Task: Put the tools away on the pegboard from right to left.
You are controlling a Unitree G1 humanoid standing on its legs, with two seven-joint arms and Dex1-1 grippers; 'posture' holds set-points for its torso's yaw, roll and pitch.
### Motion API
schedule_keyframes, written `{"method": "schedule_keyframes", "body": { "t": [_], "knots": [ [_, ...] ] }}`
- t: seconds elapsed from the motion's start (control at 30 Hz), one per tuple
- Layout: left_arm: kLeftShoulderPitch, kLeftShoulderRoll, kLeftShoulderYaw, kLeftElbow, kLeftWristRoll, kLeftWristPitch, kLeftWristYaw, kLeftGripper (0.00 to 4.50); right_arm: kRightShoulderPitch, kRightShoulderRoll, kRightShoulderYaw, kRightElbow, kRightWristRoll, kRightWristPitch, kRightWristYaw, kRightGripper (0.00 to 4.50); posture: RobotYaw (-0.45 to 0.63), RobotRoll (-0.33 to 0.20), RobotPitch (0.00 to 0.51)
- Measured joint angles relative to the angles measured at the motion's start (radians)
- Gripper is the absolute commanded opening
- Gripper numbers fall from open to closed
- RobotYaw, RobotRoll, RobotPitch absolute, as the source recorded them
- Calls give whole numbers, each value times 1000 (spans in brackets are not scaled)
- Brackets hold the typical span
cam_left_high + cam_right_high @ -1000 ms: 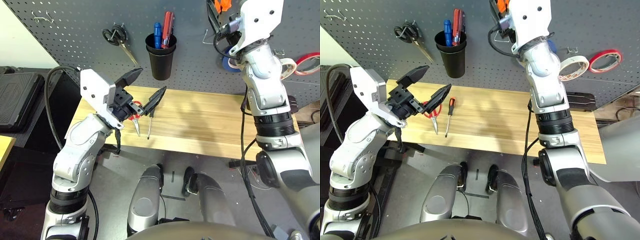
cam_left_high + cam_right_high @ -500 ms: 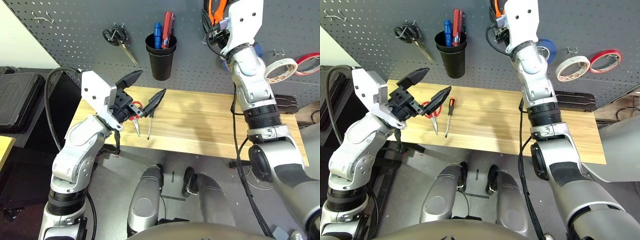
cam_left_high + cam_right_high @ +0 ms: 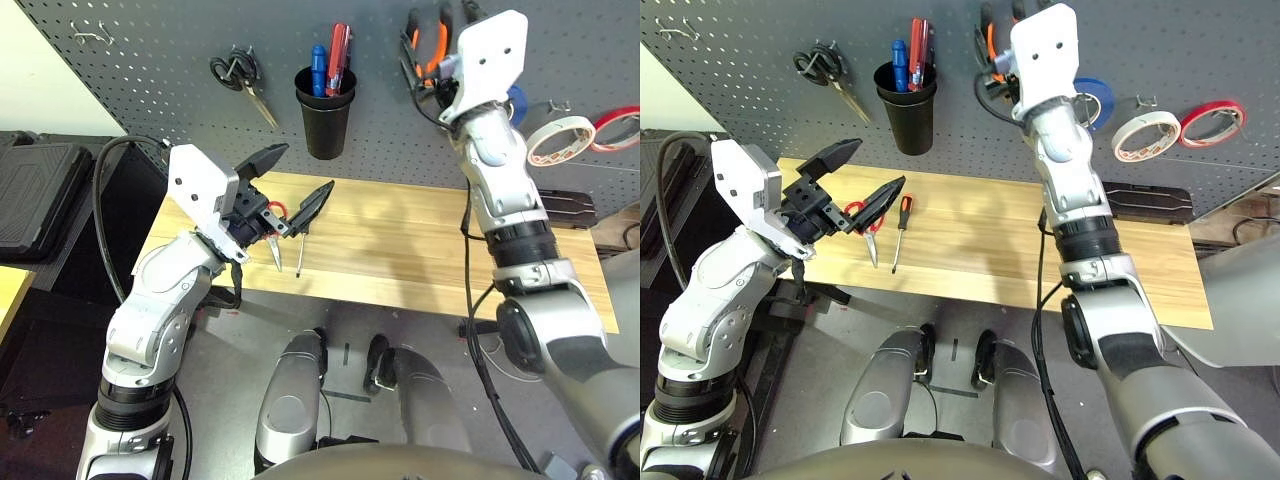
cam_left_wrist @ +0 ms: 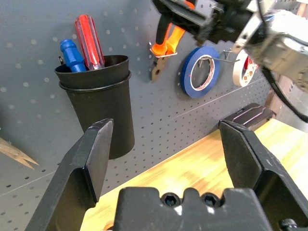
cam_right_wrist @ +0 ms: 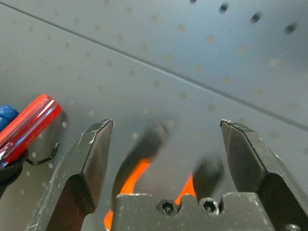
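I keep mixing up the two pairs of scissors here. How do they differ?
The red-handled scissors lie flat on the wooden table, beside the slim screwdriver; the dark-handled scissors hang on the pegboard. Handles differ too: red on the first, dark on the second. The red pair is partly hidden by the left tool, while the dark pair is in full view. Both have bare metal blades.

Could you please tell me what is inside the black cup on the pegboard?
The black cup holds a blue-handled tool and a red-handled tool; their handles stick up above the rim. Their lower ends are hidden by the cup's wall, so anything else inside cannot be seen.
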Motion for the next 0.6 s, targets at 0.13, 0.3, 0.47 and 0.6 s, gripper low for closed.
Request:
{"method": "schedule_keyframes", "body": {
  "t": [0.13,0.3,0.47,0.6],
  "knots": [
    [3,14,-1,1,0,27,-2,4500,119,-45,0,-123,27,-29,70,4487,321,0,205],
    [-2,42,-7,18,6,96,4,4500,331,-108,2,-293,83,55,184,4487,308,0,209],
    [1,93,-45,58,55,159,9,4500,507,-151,19,-383,122,320,278,4487,292,0,217],
    [23,88,-82,84,102,170,19,4500,548,-188,29,-384,171,484,372,4487,285,0,223]
  ]
}}
